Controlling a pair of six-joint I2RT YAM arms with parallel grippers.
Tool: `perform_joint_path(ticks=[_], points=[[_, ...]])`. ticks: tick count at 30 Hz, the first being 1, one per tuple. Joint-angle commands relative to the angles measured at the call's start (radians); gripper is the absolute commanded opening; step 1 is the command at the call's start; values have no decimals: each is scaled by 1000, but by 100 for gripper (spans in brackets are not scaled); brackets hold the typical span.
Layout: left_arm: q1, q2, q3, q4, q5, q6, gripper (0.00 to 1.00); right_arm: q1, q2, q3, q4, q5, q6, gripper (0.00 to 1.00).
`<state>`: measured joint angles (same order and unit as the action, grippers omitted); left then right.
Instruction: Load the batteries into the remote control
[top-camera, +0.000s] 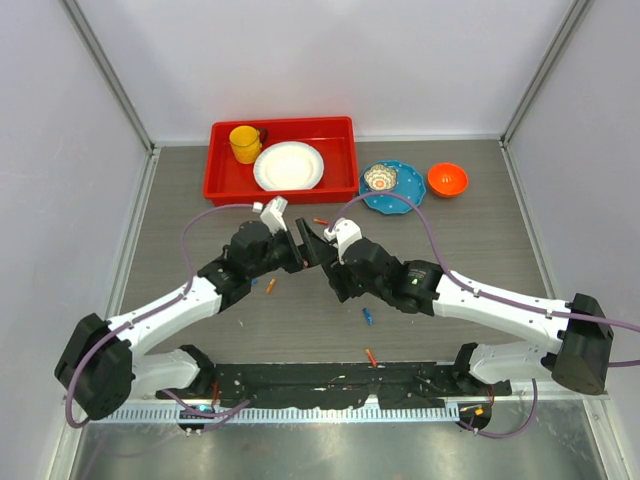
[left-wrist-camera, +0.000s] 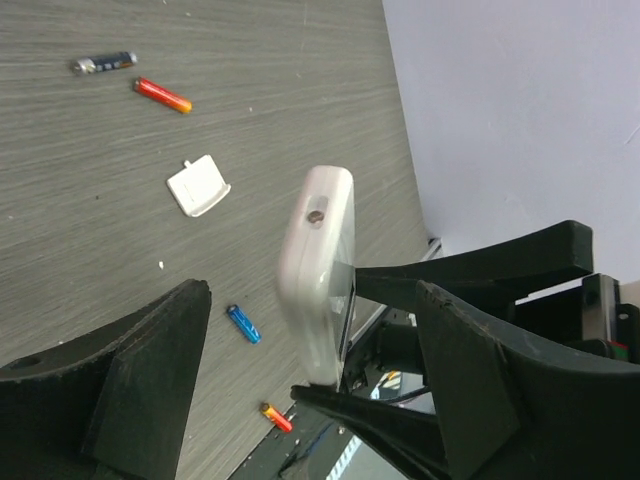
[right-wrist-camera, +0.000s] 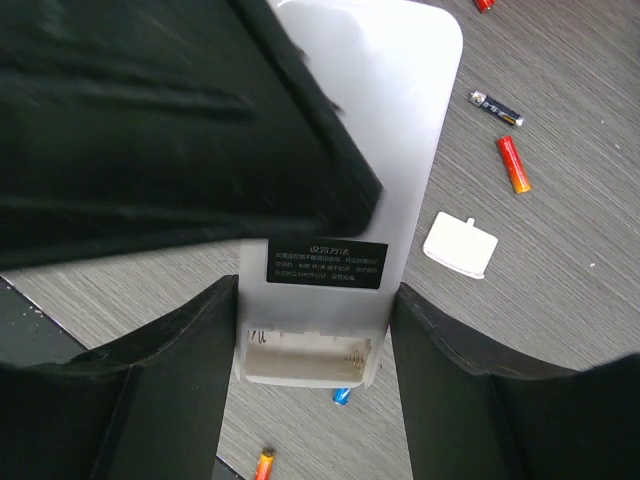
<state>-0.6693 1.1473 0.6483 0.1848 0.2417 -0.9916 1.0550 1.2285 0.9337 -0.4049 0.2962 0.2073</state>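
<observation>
The white remote control (right-wrist-camera: 400, 130) is held upright off the table, my right gripper (right-wrist-camera: 312, 300) shut on its sides near the lower end. Its back faces the right wrist camera. The battery bay (right-wrist-camera: 305, 358) is open and empty, with a spring showing. My left gripper (left-wrist-camera: 312, 300) is open, its fingers (left-wrist-camera: 150, 390) standing either side of the remote (left-wrist-camera: 320, 260) with gaps. Batteries lie loose on the table: a dark one (left-wrist-camera: 105, 63), a red-orange one (left-wrist-camera: 163, 95), a blue one (left-wrist-camera: 243, 324) and an orange one (left-wrist-camera: 277, 417). In the top view both grippers (top-camera: 310, 245) meet and hide the remote.
The white battery cover (left-wrist-camera: 198, 186) lies on the table. At the back, a red tray (top-camera: 225, 185) holds a yellow cup (top-camera: 244, 143) and a white plate (top-camera: 289, 165). A blue plate (top-camera: 405, 190) and an orange bowl (top-camera: 447, 179) are beside it. Grey walls stand on three sides.
</observation>
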Motion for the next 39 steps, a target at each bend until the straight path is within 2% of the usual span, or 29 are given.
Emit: perform_joint_path(ticks=[1, 8, 10, 16, 27, 33, 36, 37, 39], points=[[-46, 48, 89, 51, -36, 34, 82, 7, -35, 50, 49, -20, -9, 1], [-58, 81, 79, 79, -50, 31, 54, 8, -41, 42, 54, -23, -9, 1], [-59, 77, 70, 87, -53, 33, 52, 8, -46, 43, 57, -25, -8, 1], [-59, 77, 39, 137, -47, 24, 53, 8, -52, 39, 60, -32, -6, 1], [-59, 81, -28, 234, -38, -4, 39, 8, -61, 33, 77, -48, 6, 1], [-58, 94, -30, 245, -30, -4, 17, 8, -50, 30, 86, -55, 14, 1], [-59, 97, -33, 246, -31, -2, 1, 8, -53, 28, 84, -46, 18, 1], [-59, 97, -35, 249, -33, -2, 0, 8, -55, 27, 84, -42, 18, 1], [-59, 95, -42, 261, -36, -2, 0, 8, -64, 25, 80, -32, 23, 14]])
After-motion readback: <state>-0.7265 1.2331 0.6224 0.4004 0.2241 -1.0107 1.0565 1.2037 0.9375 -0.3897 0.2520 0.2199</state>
